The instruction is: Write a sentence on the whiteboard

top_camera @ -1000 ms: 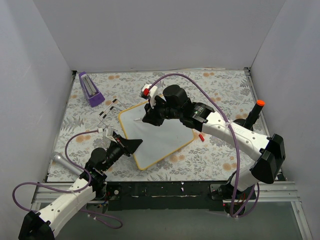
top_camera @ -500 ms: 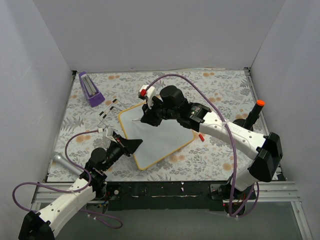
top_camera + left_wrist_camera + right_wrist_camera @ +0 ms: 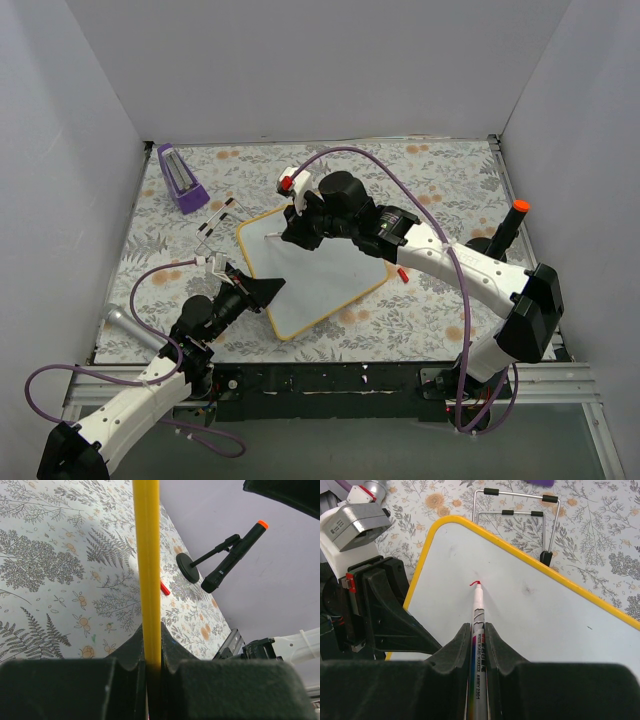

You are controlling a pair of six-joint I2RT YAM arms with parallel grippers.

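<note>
Top external view, entry for one moment.

Whiteboard (image 3: 330, 270): flat white rectangle with a thin yellow frame and rounded corners, held up by the left gripper, turned at an angle above the floral tablecloth (image 3: 430, 180) at mid-table, between the two arms. Its surface looked almost wholly blank from above. In the right wrist view the whiteboard (image 3: 530, 630) bore one short red stroke (image 3: 475, 583) near its upper left corner, plus a few faint grey smudges. No words could be read.

Left gripper (image 3: 268, 289): at the near left edge of the board. In the left wrist view the left gripper (image 3: 152, 647) was clamped together on the yellow frame (image 3: 147, 555), seen edge-on and running straight up the picture.

Right gripper (image 3: 297, 232): over the far left corner of the board. In its own view the right gripper (image 3: 478, 630) was closed on a marker (image 3: 477, 607), white-barrelled with printed lettering, whose tip met the board at the end of the stroke.

Other items:
- Purple block (image 3: 180, 178), far left corner of the table, well apart from the board.
- Wire stand (image 3: 218, 222) with black sleeves, just beyond the board's far left edge.
- Red cap (image 3: 400, 272), on the cloth just beside the board's right corner.
- Black rod with orange tip (image 3: 508, 225), on a round base near the right wall.
</note>
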